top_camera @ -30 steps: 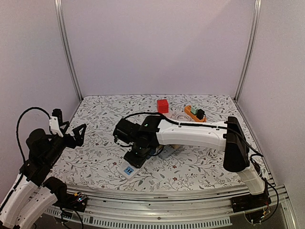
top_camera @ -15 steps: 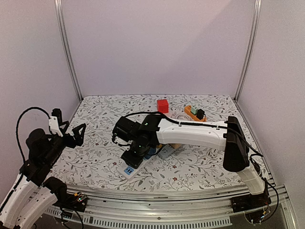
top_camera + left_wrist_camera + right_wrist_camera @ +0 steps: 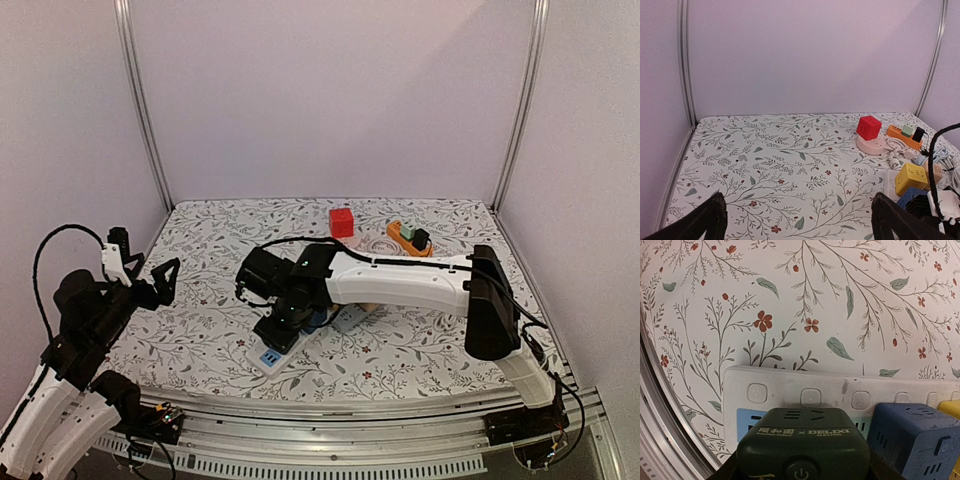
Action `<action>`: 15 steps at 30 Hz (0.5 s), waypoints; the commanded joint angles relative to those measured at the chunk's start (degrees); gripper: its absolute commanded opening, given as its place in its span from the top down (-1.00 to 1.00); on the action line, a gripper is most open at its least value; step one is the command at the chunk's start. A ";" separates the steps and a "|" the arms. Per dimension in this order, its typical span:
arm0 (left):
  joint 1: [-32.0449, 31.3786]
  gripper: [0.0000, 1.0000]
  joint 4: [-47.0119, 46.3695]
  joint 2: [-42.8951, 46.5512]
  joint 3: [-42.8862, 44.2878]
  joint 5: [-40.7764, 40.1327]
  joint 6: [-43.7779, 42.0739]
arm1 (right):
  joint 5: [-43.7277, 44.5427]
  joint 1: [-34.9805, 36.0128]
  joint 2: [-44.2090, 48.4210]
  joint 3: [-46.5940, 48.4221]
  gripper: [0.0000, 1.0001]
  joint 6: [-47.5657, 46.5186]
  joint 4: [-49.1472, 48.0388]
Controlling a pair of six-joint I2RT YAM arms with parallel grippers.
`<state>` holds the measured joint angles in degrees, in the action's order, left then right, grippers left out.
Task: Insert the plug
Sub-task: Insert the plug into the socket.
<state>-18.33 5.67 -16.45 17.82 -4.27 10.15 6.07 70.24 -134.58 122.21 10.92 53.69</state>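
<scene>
My right claw [image 3: 283, 322] is clamped on the green cube [image 3: 802, 440]; its wrist view shows the cube filling the gap between the two fingers, top face and power button toward the camera. Directly under and ahead of the claw lies the strip [image 3: 790, 385], white, with a row of small buttons; the cube sits over the strip's blue-labelled end; I cannot tell whether its pins are in the socket. Just to the right of the claw a blue cube [image 3: 912, 435] stands on the same strip, close beside the green one; past it a yellow cube [image 3: 951, 409] shows at the frame edge. My left claw [image 3: 797, 205] is raised over the mat [image 3: 765, 160], well apart from the strip, with its fingers [image 3: 705, 222] spread wide and nothing between them; far ahead of it and to its right is a red cube [image 3: 869, 127].
</scene>
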 commanded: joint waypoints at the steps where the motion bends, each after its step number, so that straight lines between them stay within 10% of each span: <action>1: 1.02 -0.99 -0.53 0.45 -0.95 0.34 0.24 | -0.54 -0.36 -3.08 -2.06 1.00 0.49 -0.61; 15: 1.40 -0.99 -0.57 -0.11 -0.99 0.43 0.13 | -1.98 -0.68 -4.86 -13.87 1.00 1.79 -0.94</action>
<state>-17.93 5.48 -16.45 17.82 -4.14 10.15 5.91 70.15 -132.77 116.18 12.05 48.95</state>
